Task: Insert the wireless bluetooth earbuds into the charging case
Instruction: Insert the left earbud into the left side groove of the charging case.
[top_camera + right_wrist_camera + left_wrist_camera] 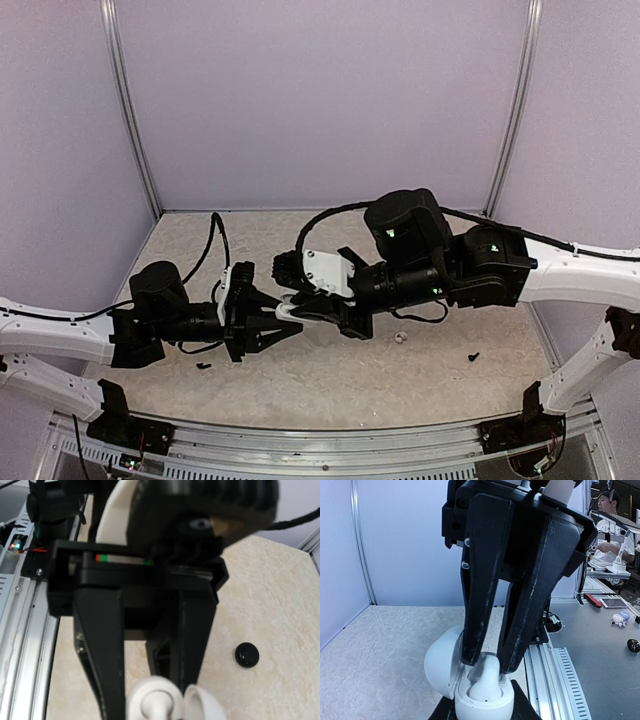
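Earbud (485, 682), tiny slick white plastic, between tips of my right claw (492, 661), grip unclear; I'd pinch its stem lightly while left claw (278, 322) clamps white oval case (465, 702).

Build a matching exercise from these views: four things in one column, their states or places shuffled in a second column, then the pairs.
Things
1. charging case
2. earbud
3. left pincer
4. round disc

States or places
A. black, lying on the table
B. sitting in the case, between the fingers of the right pincer
C. closed on the case's base
D. white, lid swung open

Pairs: 1-D, 2-B, 3-C, 4-A
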Motion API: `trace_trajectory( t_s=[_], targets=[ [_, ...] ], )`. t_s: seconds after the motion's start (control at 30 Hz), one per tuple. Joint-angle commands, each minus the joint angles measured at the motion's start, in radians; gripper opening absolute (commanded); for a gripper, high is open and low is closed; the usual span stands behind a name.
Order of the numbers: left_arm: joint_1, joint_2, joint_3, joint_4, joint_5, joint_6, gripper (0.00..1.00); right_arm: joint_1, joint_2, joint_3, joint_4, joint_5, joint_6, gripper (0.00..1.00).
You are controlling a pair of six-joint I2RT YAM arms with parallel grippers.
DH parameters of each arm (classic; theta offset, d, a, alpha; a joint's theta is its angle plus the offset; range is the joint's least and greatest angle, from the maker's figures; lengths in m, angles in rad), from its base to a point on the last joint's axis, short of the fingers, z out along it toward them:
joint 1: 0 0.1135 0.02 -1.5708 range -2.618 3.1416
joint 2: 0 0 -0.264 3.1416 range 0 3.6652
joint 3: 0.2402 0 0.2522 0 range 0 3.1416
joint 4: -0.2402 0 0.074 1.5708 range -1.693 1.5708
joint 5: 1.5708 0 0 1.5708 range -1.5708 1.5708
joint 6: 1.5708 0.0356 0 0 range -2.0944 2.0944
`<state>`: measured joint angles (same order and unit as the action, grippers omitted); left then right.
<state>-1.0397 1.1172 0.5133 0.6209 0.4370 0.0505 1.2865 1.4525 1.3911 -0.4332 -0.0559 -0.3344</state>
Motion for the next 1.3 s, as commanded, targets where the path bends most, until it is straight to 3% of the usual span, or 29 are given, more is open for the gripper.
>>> trace_trajectory(
  t_s=[0.0,0.37,0.87,1.27],
  targets=[
    [-0.012,-0.004,0.027,0.060,0.031,0.010,0.13,-0.001,-0.027,-0.013,-0.001,0.022,0.009,0.14],
    [-0.011,0.001,0.025,0.061,0.031,0.009,0.13,-0.001,-0.032,-0.014,0.009,0.018,0.013,0.19],
    [-0.008,0.004,0.029,0.065,0.038,0.006,0.13,0.000,-0.045,-0.029,0.028,-0.004,0.011,0.15],
    [-0.003,0.010,0.033,0.072,0.042,0.003,0.13,-0.001,0.001,-0.019,-0.009,-0.022,0.001,0.03]
  ],
)
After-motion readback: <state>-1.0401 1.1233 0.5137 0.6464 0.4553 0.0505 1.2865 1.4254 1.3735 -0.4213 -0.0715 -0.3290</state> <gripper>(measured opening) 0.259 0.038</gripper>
